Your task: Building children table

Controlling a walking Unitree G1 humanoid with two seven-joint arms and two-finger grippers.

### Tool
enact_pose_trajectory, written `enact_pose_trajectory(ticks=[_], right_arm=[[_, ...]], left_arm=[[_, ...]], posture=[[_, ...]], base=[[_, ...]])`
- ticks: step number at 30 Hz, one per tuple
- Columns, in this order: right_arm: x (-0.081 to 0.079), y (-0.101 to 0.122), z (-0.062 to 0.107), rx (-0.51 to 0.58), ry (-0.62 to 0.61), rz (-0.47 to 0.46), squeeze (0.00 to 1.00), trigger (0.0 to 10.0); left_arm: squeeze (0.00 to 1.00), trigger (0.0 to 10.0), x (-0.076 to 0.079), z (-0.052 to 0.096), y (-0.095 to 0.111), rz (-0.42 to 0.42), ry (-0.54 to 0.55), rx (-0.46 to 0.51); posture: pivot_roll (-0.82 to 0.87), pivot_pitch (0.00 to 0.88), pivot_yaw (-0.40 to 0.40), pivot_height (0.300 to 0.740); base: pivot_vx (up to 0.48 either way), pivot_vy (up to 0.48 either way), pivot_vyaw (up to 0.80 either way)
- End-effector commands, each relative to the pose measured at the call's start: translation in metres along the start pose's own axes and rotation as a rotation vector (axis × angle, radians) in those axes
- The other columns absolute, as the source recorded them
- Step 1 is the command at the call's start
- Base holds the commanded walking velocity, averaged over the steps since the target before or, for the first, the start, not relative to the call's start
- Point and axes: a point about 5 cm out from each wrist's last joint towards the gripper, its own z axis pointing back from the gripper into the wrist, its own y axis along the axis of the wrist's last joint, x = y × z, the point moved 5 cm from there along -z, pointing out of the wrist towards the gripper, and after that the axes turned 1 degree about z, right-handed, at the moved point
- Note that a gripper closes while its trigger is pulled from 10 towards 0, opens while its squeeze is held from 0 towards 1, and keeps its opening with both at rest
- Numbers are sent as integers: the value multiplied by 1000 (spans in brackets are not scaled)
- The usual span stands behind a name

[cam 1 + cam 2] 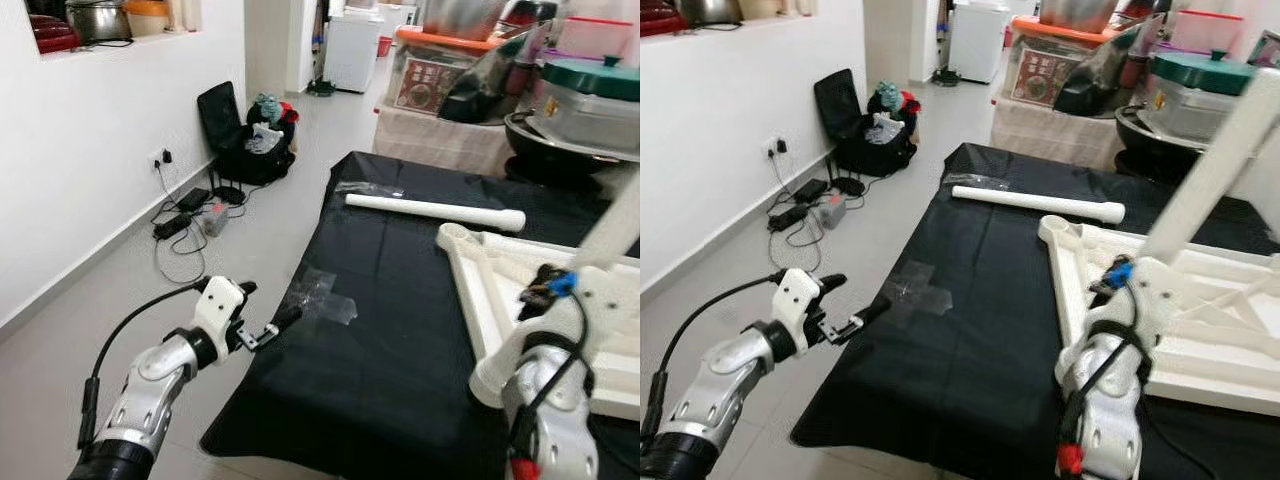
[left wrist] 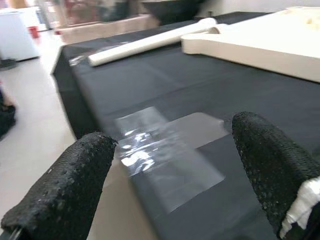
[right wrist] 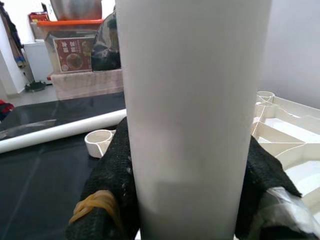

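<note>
Right gripper (image 3: 192, 200) fingers pinch upright white table leg (image 3: 192, 100) over upturned tabletop (image 1: 1200, 340). Left gripper (image 2: 175, 185) fingers spread, clear tape patch (image 2: 160, 145) just ahead. Second leg (image 1: 435, 208) lies beyond.

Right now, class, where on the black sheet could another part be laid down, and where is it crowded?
Free: the black sheet between the plastic wrap near its left edge and the upturned tabletop, bordered behind by the loose leg. Crowded: the right side, where the tabletop lies and the right gripper holds a leg upright.
</note>
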Motion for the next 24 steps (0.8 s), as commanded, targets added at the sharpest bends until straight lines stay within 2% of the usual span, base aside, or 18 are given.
enact_pose_trajectory(ticks=[1,3,4,5,6,7,12,13,14,15,16,17,18,19,21,22,23,24], right_arm=[[7,-22,8,-84,-26,62,0,0],[2,-14,7,-47,-4,74,0,0],[-8,-13,1,-45,46,64,0,8000],[-19,-13,-4,-56,106,61,0,10000],[-19,-13,-4,-56,106,61,0,10000],[-31,-12,-6,-52,161,43,0,10000],[-36,-2,-8,9,172,-12,0,10000],[-32,0,-10,8,143,-32,1000,10000],[-32,0,-10,8,143,-32,1000,10000],[-29,7,-14,36,149,-57,0,10000],[-30,15,-20,66,202,-77,0,10000],[-30,15,-20,66,202,-77,0,10000],[-34,20,-24,83,289,-97,0,10000],[-42,25,-28,97,453,-98,0,10000],[-51,27,-29,89,673,-70,0,10000],[-53,27,-31,82,738,-51,0,10000],[-53,27,-31,82,738,-51,0,10000],[-61,30,-26,78,827,-62,0,10000]], left_arm=[[0,10000,5,-2,0,-4,-21,-7],[0,10000,4,-2,1,-5,-17,-7],[0,10000,2,-2,1,-6,-13,-8],[0,10000,2,-1,0,-6,-10,-9],[0,10000,2,-1,0,-6,-10,-9],[0,10000,1,0,0,-5,-9,-12],[0,10000,3,-1,-1,-3,-10,-13],[0,10000,4,-2,0,-2,-12,-11],[0,10000,4,-2,0,-2,-12,-11],[0,10000,4,-3,2,1,-12,-5],[0,10000,3,-2,2,1,-9,-5],[0,10000,3,-2,2,1,-9,-5],[0,10000,2,-1,2,-1,-7,-7],[0,10000,0,0,1,-1,-4,-10],[0,10000,-1,1,0,-2,-5,-14],[0,10000,-1,1,0,-3,-7,-16],[0,10000,-1,1,0,-3,-7,-16],[0,10000,0,-1,0,-7,-13,-16]], posture=[[11,0,-83,740],[15,0,-86,740],[15,0,-87,740],[14,0,-86,740],[14,0,-86,740],[13,0,-84,740],[11,0,-83,740],[14,0,-86,740],[14,0,-86,740],[21,0,-89,740],[25,0,-89,740],[25,0,-89,740],[27,0,-90,740],[24,0,-83,740],[18,0,-81,740],[18,0,-81,740],[18,0,-81,740],[11,0,-82,740]], base=[[0,0,0],[0,0,0],[0,0,0],[0,0,0],[0,0,0],[0,0,0],[0,0,0],[0,0,0],[0,0,0],[0,0,0],[0,0,0],[0,0,0],[0,0,0],[0,0,0],[0,0,0],[0,0,0],[0,0,0],[0,0,0]])
